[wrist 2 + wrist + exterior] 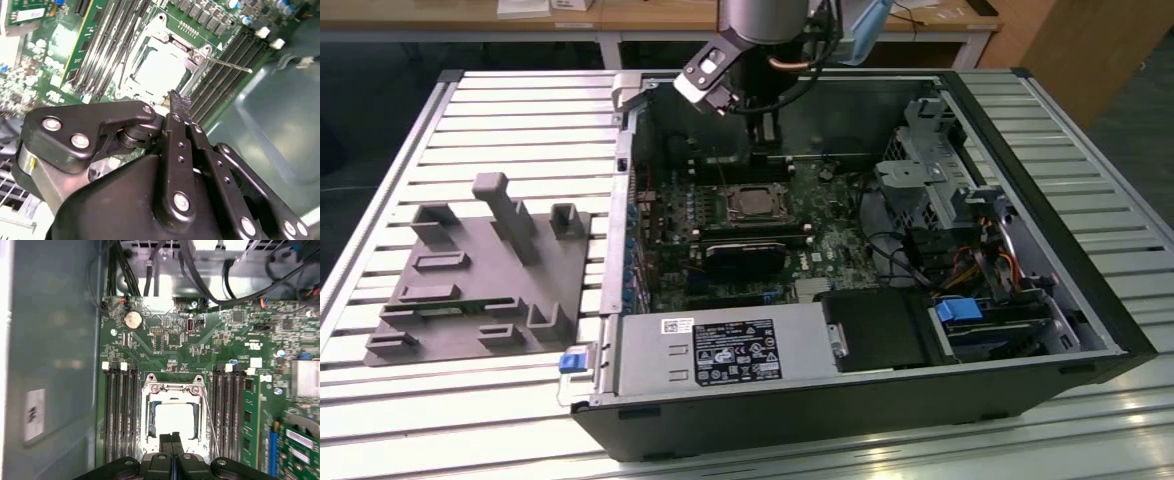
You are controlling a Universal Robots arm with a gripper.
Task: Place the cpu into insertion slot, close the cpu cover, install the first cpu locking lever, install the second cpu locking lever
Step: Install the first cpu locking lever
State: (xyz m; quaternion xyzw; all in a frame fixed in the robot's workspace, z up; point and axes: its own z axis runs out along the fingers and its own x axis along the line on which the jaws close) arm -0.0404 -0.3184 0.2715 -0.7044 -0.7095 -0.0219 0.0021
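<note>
The cpu (173, 421) lies with its silver face up in the insertion slot (757, 203) on the green board, and it also appears in the second wrist view (159, 70). The cpu cover (150, 412), a silvery frame, lies flat around the chip. A thin locking lever (210, 422) runs along one side of the socket; in the second wrist view this lever (230, 64) sticks out past the frame's corner. My gripper (173, 440) hovers over the socket's edge with its two black fingers pressed together and nothing between them. It also shows in the exterior view (767, 140) and the second wrist view (175, 97).
The open computer case (1067, 250) lies on a slatted table. Long black memory slots (120, 415) flank the socket. Cables (907, 255), a drive cage (947, 170) and the power supply (720, 350) crowd the case. A grey fixture (480, 270) sits at the exterior view's left.
</note>
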